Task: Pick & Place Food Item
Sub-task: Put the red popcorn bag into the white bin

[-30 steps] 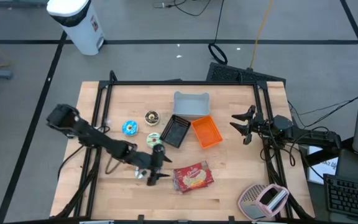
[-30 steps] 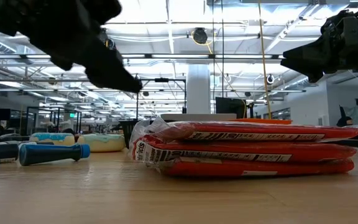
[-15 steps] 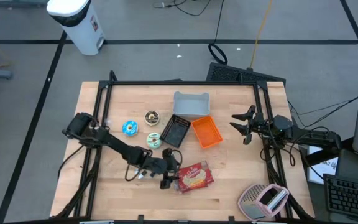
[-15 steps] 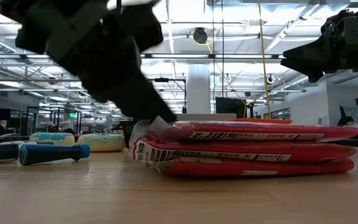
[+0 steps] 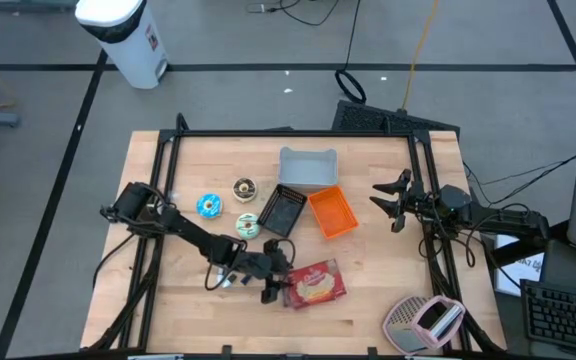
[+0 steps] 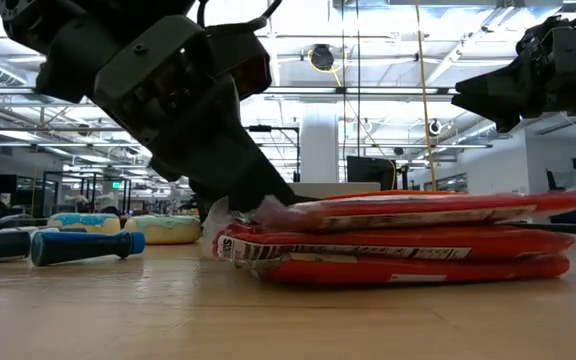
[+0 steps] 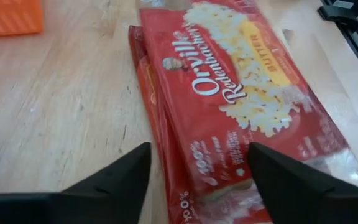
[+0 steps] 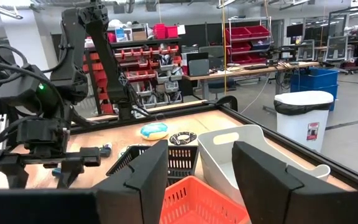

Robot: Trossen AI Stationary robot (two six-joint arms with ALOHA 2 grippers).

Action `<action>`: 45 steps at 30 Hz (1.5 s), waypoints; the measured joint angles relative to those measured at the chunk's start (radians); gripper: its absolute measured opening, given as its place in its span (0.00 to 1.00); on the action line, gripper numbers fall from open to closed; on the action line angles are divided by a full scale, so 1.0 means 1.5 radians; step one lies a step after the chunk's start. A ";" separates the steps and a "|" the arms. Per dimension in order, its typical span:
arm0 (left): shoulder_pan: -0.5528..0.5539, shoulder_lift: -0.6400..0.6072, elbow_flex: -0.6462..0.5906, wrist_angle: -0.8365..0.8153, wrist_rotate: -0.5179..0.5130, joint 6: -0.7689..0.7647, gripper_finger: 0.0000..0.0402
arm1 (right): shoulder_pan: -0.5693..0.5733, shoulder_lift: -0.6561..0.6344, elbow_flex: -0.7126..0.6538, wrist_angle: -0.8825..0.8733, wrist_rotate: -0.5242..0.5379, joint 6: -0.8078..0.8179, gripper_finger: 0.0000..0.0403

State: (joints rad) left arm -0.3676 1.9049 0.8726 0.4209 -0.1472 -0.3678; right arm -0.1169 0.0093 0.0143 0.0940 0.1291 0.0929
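Observation:
A red popcorn pack (image 5: 313, 283) lies flat on the wooden table near its front edge. It appears as a stack of red packets in the low view (image 6: 398, 240) and fills the left wrist view (image 7: 241, 93). My left gripper (image 5: 276, 283) is at the pack's left end, slanting down, with its fingers apart on either side of that end (image 7: 197, 168). My right gripper (image 5: 383, 205) waits open at the table's right side, level and well above the table. My left gripper comes slanting down from the table's left and lies along the pack. Its fingers (image 6: 253, 190) bear on the crumpled left end of the top packet (image 6: 243, 215). The pack rests on the table, and the top packet's right end (image 6: 568, 200) is tipped up a little.
An orange basket (image 5: 331, 212), a black mesh basket (image 5: 282, 210) and a grey bin (image 5: 308, 167) stand behind the pack. Three round items (image 5: 209, 206) lie at the left, and a blue marker (image 6: 83, 245) lies near the arm. A pink and grey item (image 5: 423, 322) sits at the front right.
My left gripper has moved toward the table's right edge and down, reaching the pack's left end. The top packet's right end has tipped up while the lower packets have stayed flat.

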 joint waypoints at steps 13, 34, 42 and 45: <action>0.034 -0.002 0.001 0.006 0.026 -0.030 0.03 | 0.000 0.000 0.000 0.000 0.000 0.000 0.41; 0.013 -0.261 0.001 0.012 -0.107 0.189 0.01 | 0.000 0.000 0.000 0.000 0.000 0.000 0.41; 0.063 -0.352 0.002 -0.028 -0.165 0.259 0.01 | 0.000 0.000 0.000 0.000 0.000 0.000 0.41; 0.112 -0.379 0.002 -0.066 -0.163 0.258 0.01 | 0.000 0.000 0.000 0.000 0.000 0.000 0.41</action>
State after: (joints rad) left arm -0.1990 1.3367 0.8749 0.3221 -0.3914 0.0193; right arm -0.1169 0.0097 0.0139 0.0937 0.1291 0.0925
